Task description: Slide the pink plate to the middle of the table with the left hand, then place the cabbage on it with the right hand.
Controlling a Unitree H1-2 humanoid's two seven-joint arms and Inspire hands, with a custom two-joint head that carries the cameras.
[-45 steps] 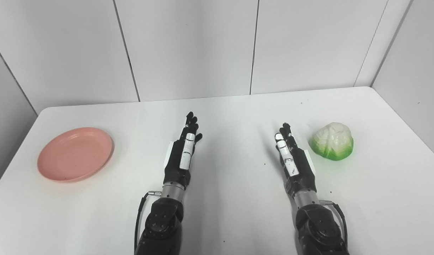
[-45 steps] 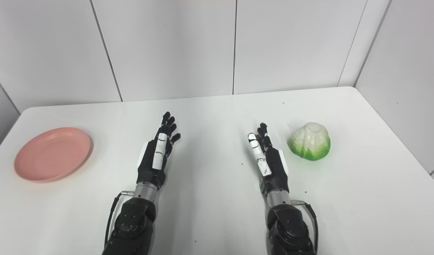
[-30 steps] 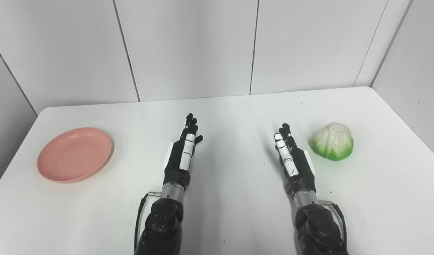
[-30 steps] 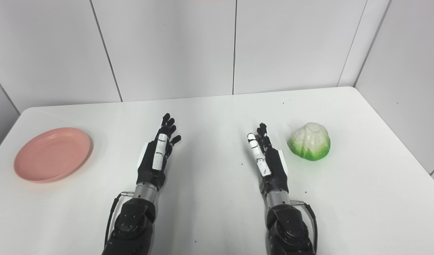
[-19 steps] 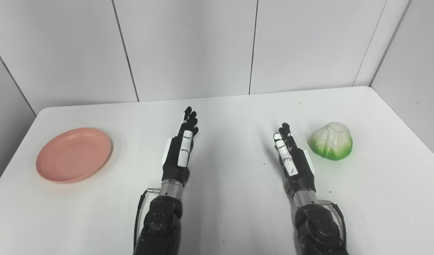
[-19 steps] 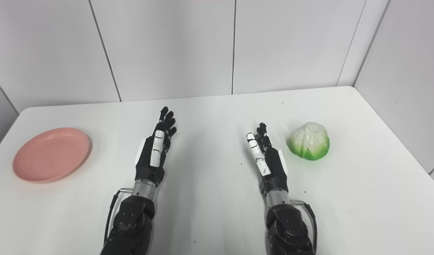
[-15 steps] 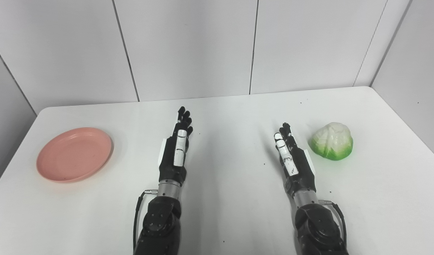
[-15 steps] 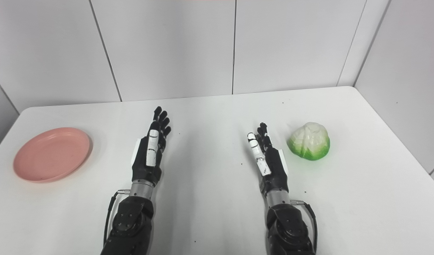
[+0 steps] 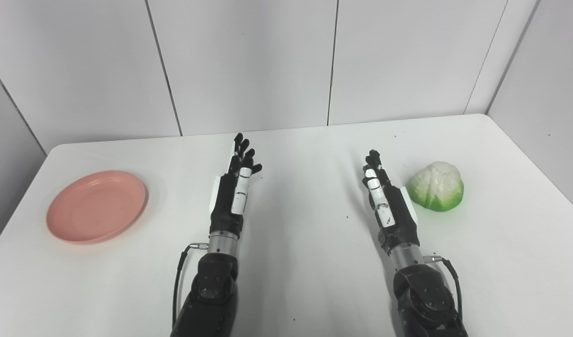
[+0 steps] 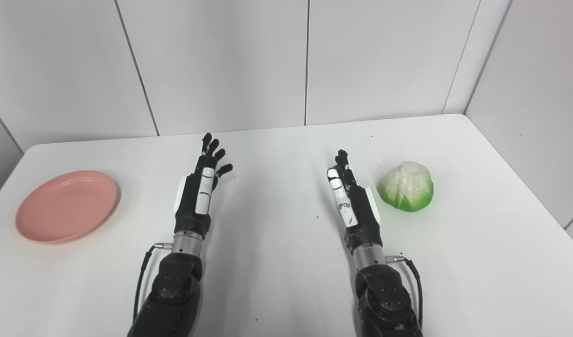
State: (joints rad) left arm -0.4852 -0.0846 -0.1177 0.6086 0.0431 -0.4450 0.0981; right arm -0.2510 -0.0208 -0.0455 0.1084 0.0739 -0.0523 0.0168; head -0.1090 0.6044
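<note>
The pink plate (image 9: 97, 206) lies flat on the white table (image 9: 295, 262) near its left edge. The cabbage (image 9: 436, 186), white on top and green at the base, sits on the right side. My left hand (image 9: 232, 189) is open and empty, fingers spread, raised left of the table's middle, well right of the plate. My right hand (image 9: 387, 200) is open and empty, fingers straight, just left of the cabbage without touching it.
White panelled walls (image 9: 249, 65) close the table at the back and on the right (image 9: 543, 84). A few dark specks (image 9: 347, 217) dot the tabletop between the hands. The left wall (image 9: 5, 140) stands close beside the plate.
My left hand has lifted and moved forward and a little to the left, and its fingers have spread. My right hand has edged forward slightly. The plate and cabbage have not moved.
</note>
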